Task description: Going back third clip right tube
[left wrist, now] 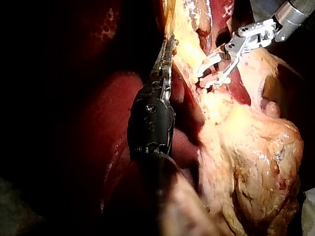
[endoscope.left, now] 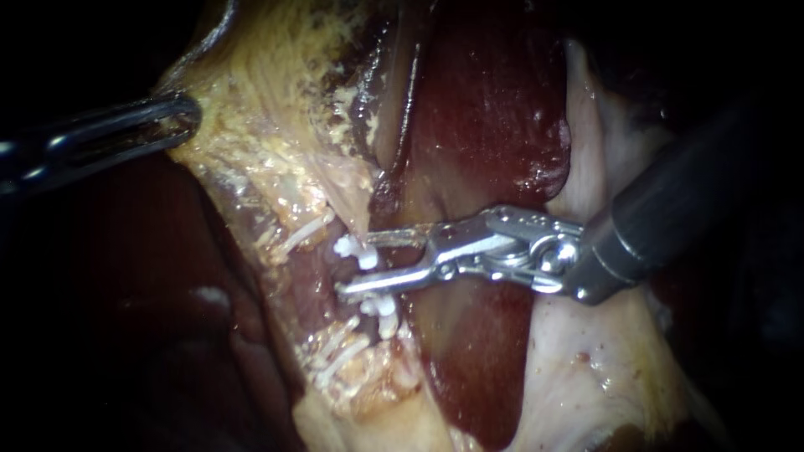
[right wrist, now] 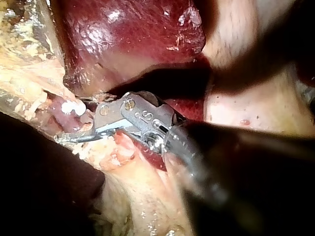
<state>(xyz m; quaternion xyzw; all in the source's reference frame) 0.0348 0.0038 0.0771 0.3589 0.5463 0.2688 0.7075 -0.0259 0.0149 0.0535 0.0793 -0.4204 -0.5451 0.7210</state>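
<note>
Right instrument (endoscope.left: 356, 264) is sitting nearest, jaws standing wide apart and gripping nothing. They are straddling the tube (endoscope.left: 366, 274), with 1 white clip (endoscope.left: 352, 248) at the upper tip and a 2nd clip (endoscope.left: 383, 308) just beyond the lower jaw. The spread is likely for applying another clip. Farther off, left instrument (endoscope.left: 180, 113) is clamping yellow tissue (endoscope.left: 251, 142), probably tensioning it to expose the tube. Liver (endoscope.left: 486, 109) is lying behind.

It was plainly a surgical bench: a slender left instrument (endoscope.left: 188, 115) and right instrument (endoscope.left: 356, 266) met raw liver (endoscope.left: 494, 109), fatty tissue (endoscope.left: 276, 109) and white clips (endoscope.left: 347, 247).
</note>
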